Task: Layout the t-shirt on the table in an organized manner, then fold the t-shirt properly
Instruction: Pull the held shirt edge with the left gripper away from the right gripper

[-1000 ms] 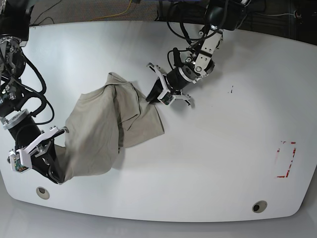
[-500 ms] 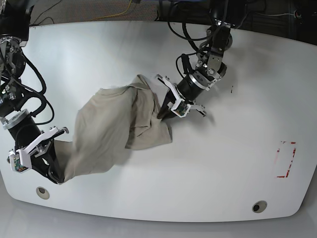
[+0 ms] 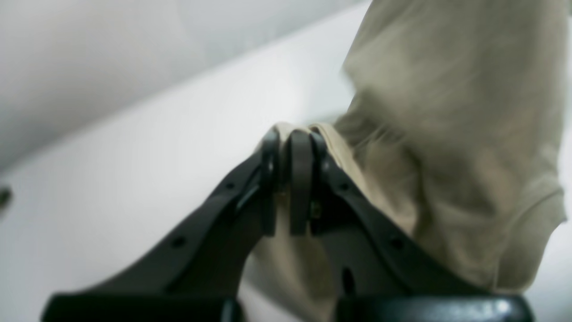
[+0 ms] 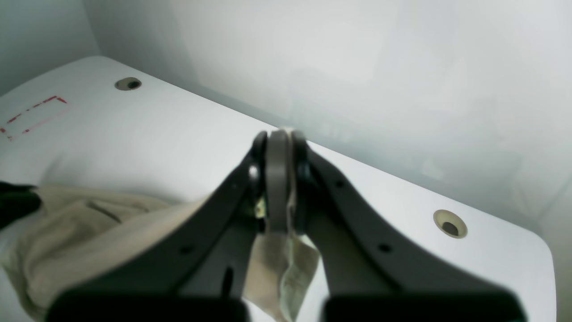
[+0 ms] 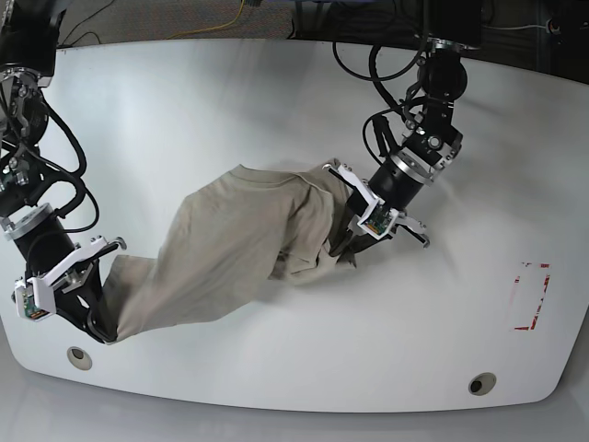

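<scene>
The table (image 5: 276, 83) was a broad glossy white top with rounded corners, two round holes (image 5: 482, 383) near its front edge and a broken red tape outline (image 5: 532, 295) toward one end; dark floor and cables lay beyond its far edge.

The t-shirt (image 5: 221, 253) hung across the middle of the table, a beige-grey cloth drawn out between the two arms, wrinkled and bunched at the end nearest the left arm. It was held up off the surface along most of its length.

The left gripper (image 5: 345, 247) reached down from the far side of the table, its arm bent at the wrist and angled toward the centre. Its fingers (image 3: 300, 179) were pressed together on a fold of the t-shirt's edge, with cloth showing at the tips and hanging beside them in the left wrist view.

The right gripper (image 5: 97, 324) sat high by the near corner of the table, close to one hole, its arm folded back on itself. Its fingers (image 4: 278, 179) were likewise pinched together on the cloth, a small flap of fabric hanging below them in the right wrist view.

The two grippers stood well apart.
</scene>
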